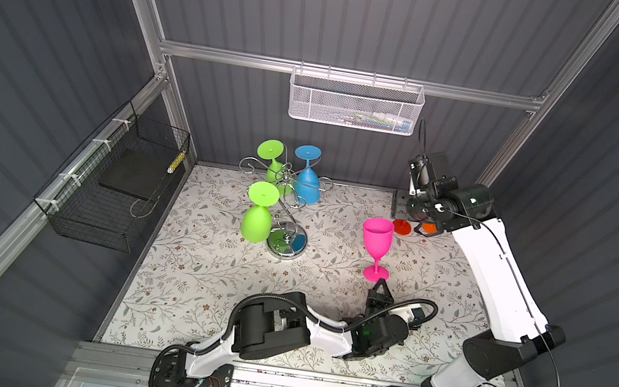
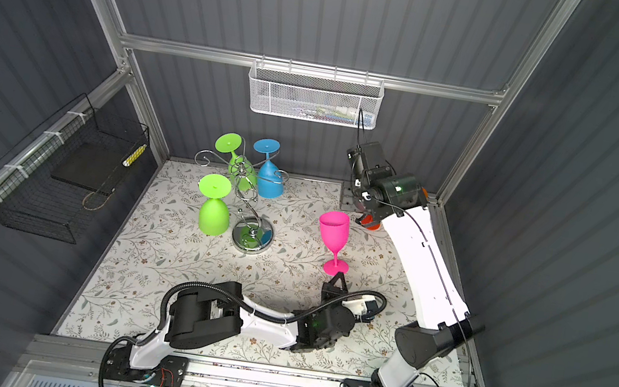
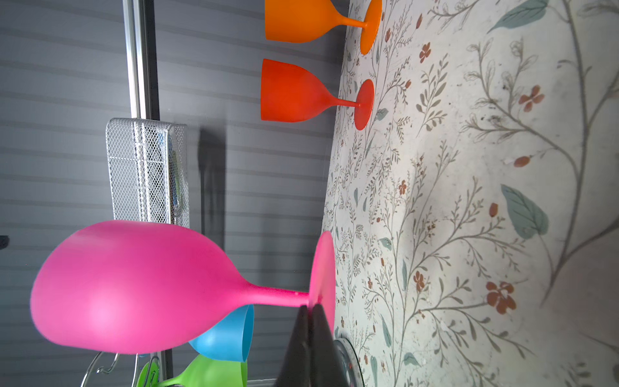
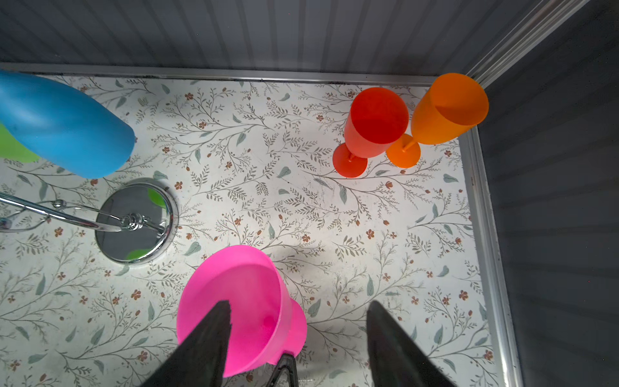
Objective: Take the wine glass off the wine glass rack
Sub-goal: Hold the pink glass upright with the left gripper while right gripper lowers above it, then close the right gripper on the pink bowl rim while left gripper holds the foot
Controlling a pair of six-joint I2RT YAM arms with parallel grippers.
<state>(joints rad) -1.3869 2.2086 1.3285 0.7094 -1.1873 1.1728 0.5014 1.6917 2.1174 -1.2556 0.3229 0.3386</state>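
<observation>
Above mid-table | pink glass point(image 4: 244, 284): interior from right wrist; stem from left wrist

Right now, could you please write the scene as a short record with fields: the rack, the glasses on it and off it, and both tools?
rack: chrome wine glass rack, standing on the floral table
hanging upside down: front green glass, back green glass, blue glass
upright on table: red glass and orange glass in the far right corner
left tool: shut on the pink glass's foot, holding the glass upright above the table
right tool: open, holding nothing, above the table
</observation>
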